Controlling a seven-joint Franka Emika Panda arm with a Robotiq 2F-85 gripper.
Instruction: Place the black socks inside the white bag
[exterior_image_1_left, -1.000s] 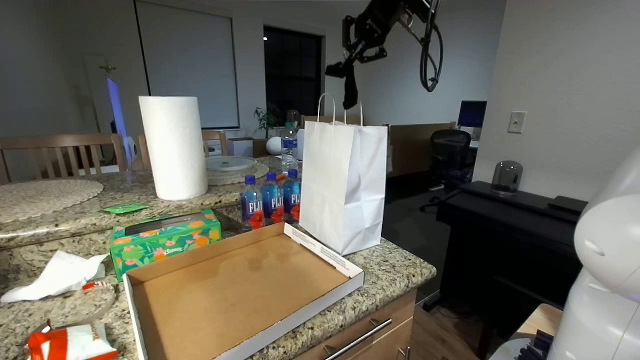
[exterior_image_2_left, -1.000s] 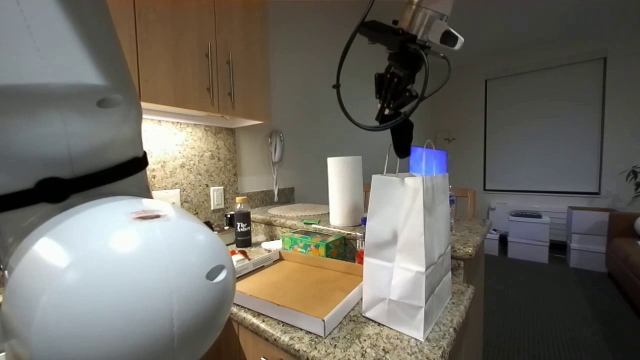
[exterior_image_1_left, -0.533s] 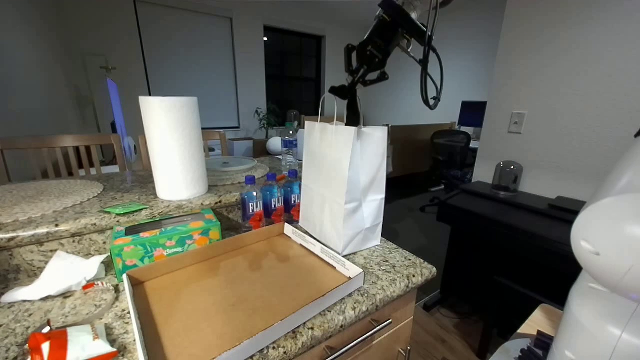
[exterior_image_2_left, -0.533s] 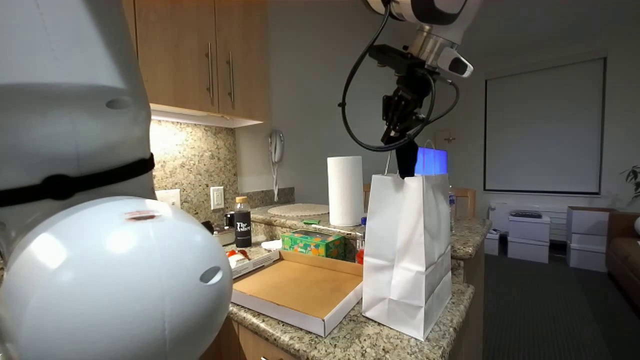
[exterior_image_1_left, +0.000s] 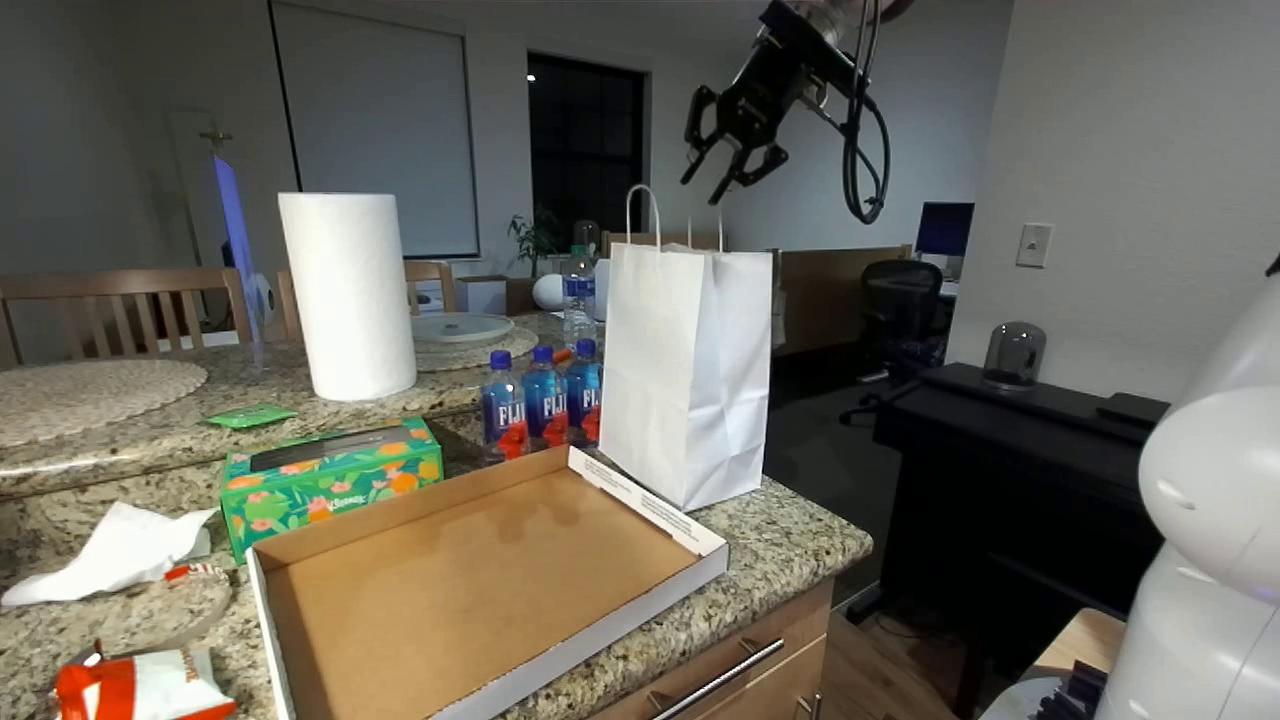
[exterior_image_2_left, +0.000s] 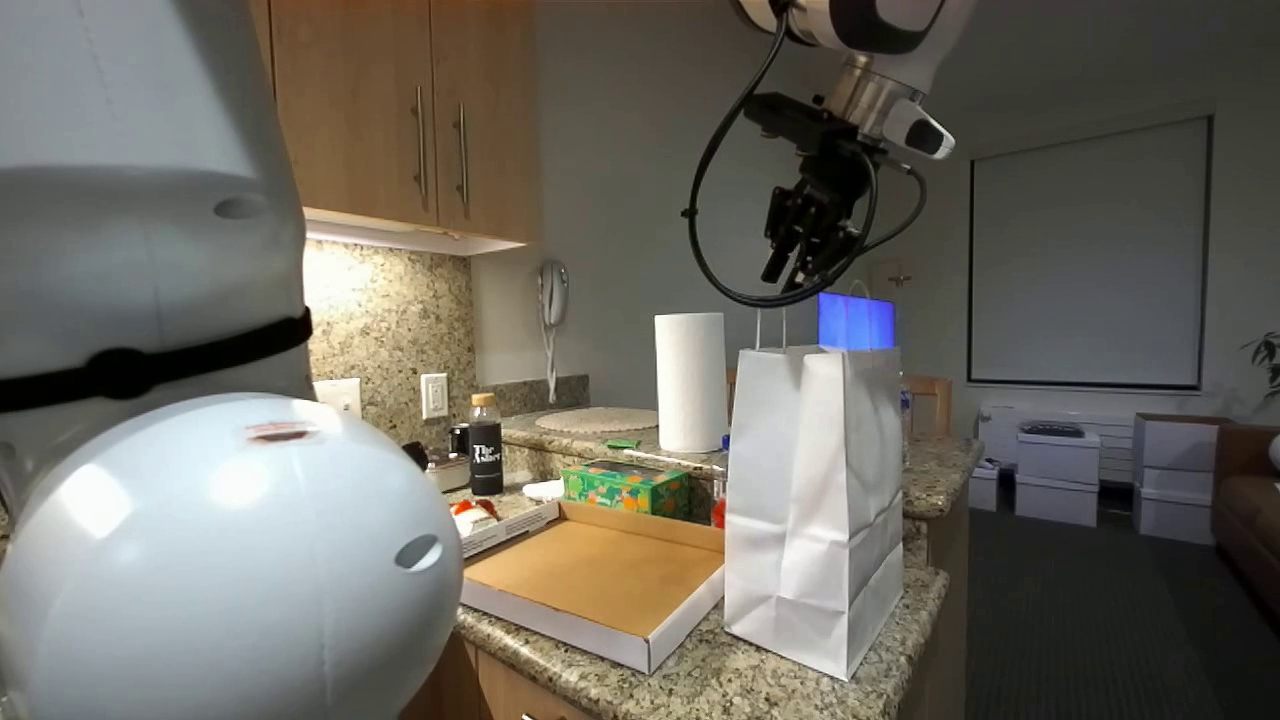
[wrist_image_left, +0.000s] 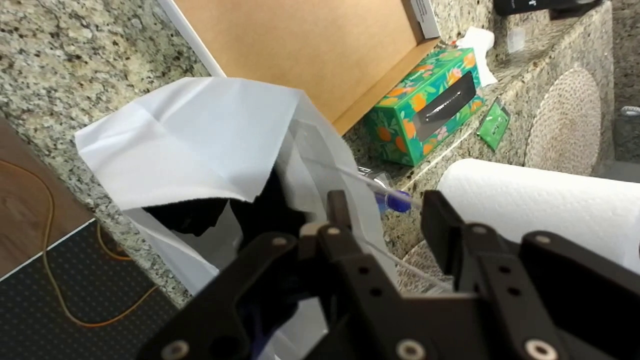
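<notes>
Black socks (wrist_image_left: 268, 210) lie inside the white bag (exterior_image_1_left: 685, 370), my gripper (exterior_image_1_left: 699, 192) hangs spread and empty above it, and I judge only backing away remains.

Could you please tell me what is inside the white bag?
The black socks, it appears, show inside the white bag in the wrist view; its wall and the gripper hide deeper parts.

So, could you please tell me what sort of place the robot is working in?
Probably a kitchen, though whether in a home or an office I cannot say for certain: wooden cabinets, a speckled counter with drawers, and a paper roll suggest it.
</notes>
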